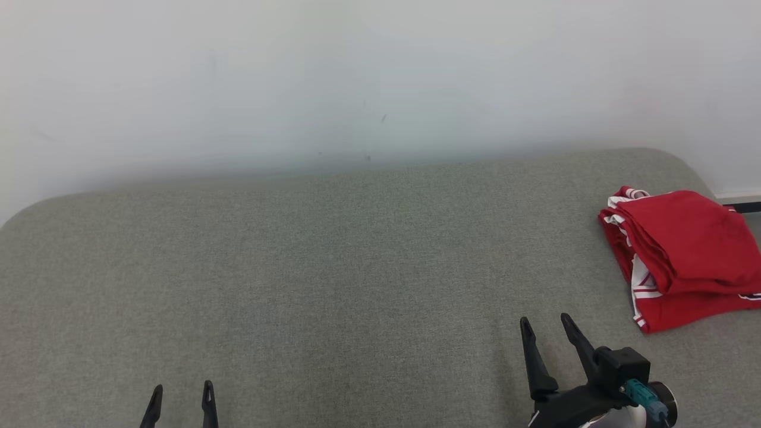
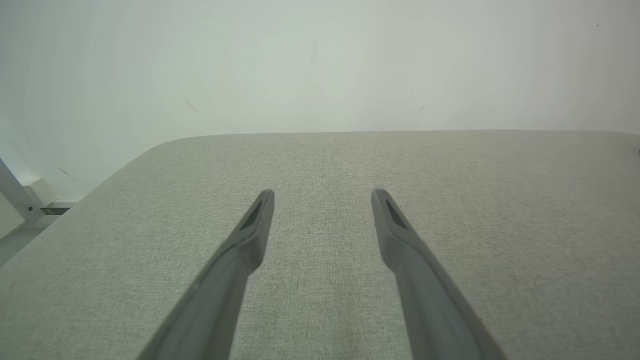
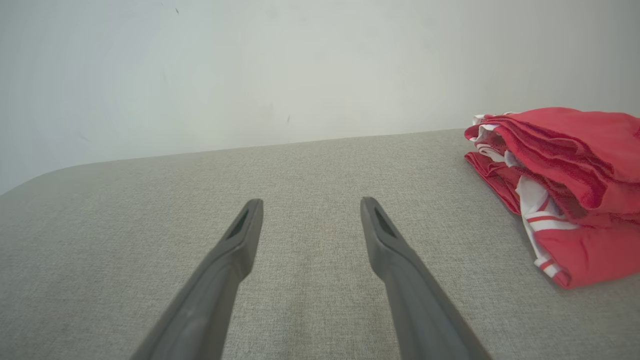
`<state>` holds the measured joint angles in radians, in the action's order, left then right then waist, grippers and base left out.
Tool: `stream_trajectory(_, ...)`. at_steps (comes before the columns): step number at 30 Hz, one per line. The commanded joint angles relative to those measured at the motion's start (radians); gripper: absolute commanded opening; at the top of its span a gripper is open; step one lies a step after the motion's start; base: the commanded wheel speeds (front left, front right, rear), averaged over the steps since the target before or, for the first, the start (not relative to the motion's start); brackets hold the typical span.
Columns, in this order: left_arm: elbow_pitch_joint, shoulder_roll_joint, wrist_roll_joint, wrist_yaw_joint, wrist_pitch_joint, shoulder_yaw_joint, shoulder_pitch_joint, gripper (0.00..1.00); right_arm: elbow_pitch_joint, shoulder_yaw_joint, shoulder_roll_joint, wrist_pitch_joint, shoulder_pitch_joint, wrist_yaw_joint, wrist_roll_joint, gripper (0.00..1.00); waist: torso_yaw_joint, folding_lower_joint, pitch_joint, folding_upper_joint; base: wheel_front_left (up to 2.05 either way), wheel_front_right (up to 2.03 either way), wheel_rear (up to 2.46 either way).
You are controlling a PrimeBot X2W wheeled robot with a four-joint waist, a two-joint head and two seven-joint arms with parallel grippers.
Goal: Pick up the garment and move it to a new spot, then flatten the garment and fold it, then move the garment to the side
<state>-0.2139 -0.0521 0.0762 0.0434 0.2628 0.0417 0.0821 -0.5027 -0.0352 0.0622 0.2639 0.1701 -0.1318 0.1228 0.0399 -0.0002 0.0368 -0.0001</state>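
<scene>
I judged the folding finished, so doing this step well meant keeping both arms clear without snagging cloth. My left gripper (image 1: pixel 182 385) sat low at the near edge of the grey woven padded surface (image 1: pixel 309 261), fingers spread, empty. My right gripper (image 1: pixel 544 319) reached further forward, leaning slightly leftward, fingers spread, holding nothing. The folded red jersey garment with white trim (image 1: pixel 684 249) lay at the far right.
</scene>
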Motion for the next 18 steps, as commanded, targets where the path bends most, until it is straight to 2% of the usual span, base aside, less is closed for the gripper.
stream_trajectory(1, 0.009, 0.002, -0.004, -0.006, 0.002, -0.002, 0.012, 1.00, -0.003, -0.001, -0.006, -0.001, -0.016, 0.003, -0.004, 1.00, 0.003, 0.0002, 0.011, 0.0001, 0.00, 0.00, 0.00)
stream_trajectory(18, 0.016, 0.002, 0.037, -0.035, 0.002, -0.036, 0.042, 1.00, -0.026, -0.017, -0.012, -0.001, -0.035, 0.003, -0.005, 1.00, 0.005, 0.0002, 0.005, 0.0001, 0.00, 0.00, 0.00)
